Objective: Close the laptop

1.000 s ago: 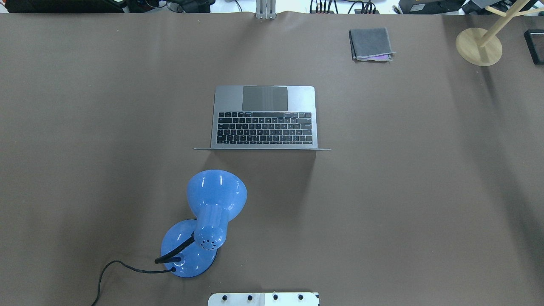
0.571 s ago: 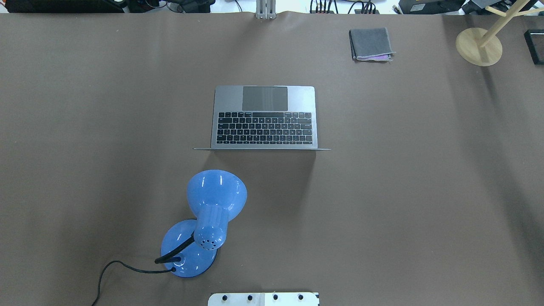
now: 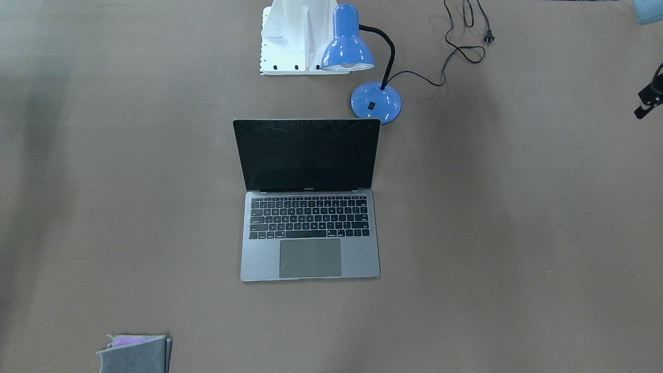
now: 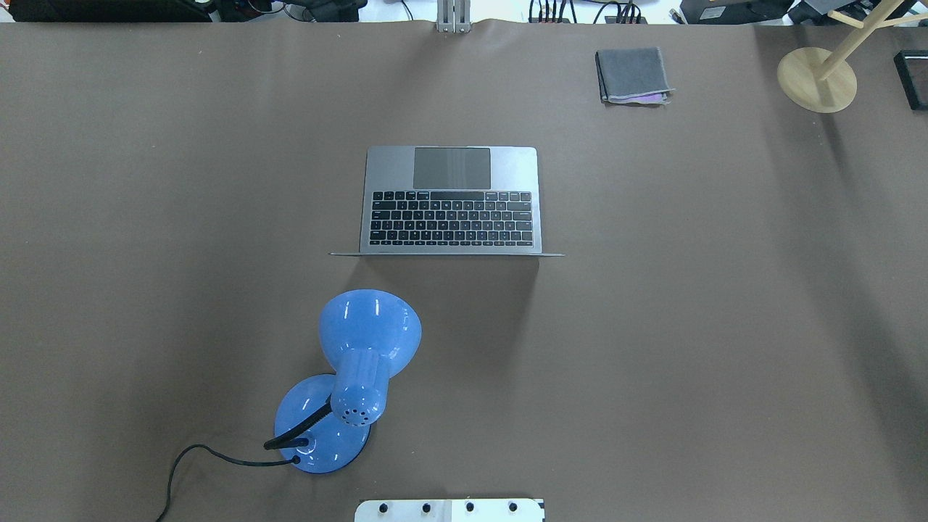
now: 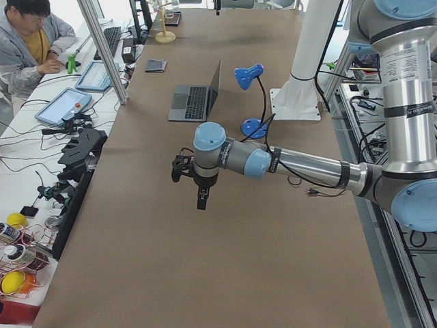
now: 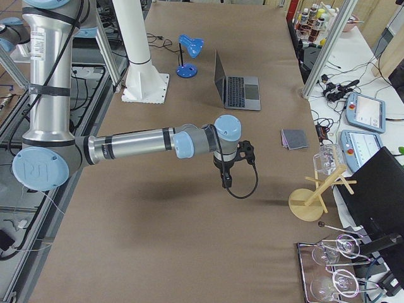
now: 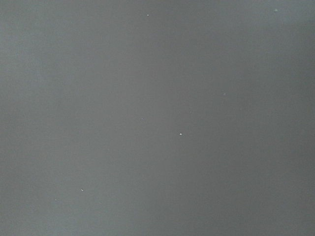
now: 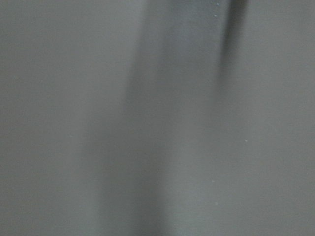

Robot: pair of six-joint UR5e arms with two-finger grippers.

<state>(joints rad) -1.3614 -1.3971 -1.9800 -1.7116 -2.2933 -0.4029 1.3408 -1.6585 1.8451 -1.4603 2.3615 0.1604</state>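
Observation:
The laptop (image 4: pixel 449 199) lies open in the middle of the table, its screen (image 3: pixel 306 155) upright and black, facing away from my base. It also shows in the left view (image 5: pixel 194 102) and the right view (image 6: pixel 240 91). My left gripper (image 5: pixel 201 198) hangs over bare table far off to the left of it, fingers pointing down. My right gripper (image 6: pixel 225 180) hangs over bare table far off to the right. Neither shows in the overhead view, so I cannot tell whether they are open or shut. Both wrist views show only table surface.
A blue desk lamp (image 4: pixel 362 362) stands just behind the laptop's lid, near my base plate (image 4: pixel 449 510), its cord trailing left. A folded grey cloth (image 4: pixel 632 75) lies at the far right. A wooden stand (image 4: pixel 817 78) is at the far right corner.

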